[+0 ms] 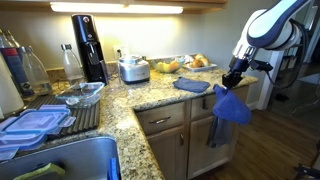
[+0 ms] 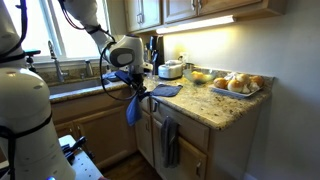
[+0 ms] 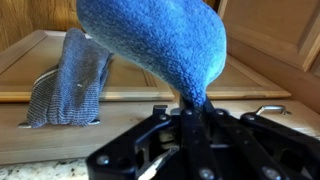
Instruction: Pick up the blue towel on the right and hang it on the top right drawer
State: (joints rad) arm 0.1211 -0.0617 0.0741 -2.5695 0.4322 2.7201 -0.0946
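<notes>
Gripper (image 1: 236,74) is clamped on the bunched top of the blue towel (image 1: 231,106), which hangs limp in the air off the right end of the counter (image 1: 150,95), in front of what seems to be the top right drawer (image 1: 200,108). A darker grey-blue towel (image 2: 168,140) hangs down the cabinet front near it. A folded blue towel (image 1: 190,85) lies flat on the counter.

You had warm under-cabinet light (image 2: 195,22) plus window (image 2: 72,30) daylight; all frames were soft, wrist-view blue towel (image 3: 150,45) blurred close-up.
</notes>
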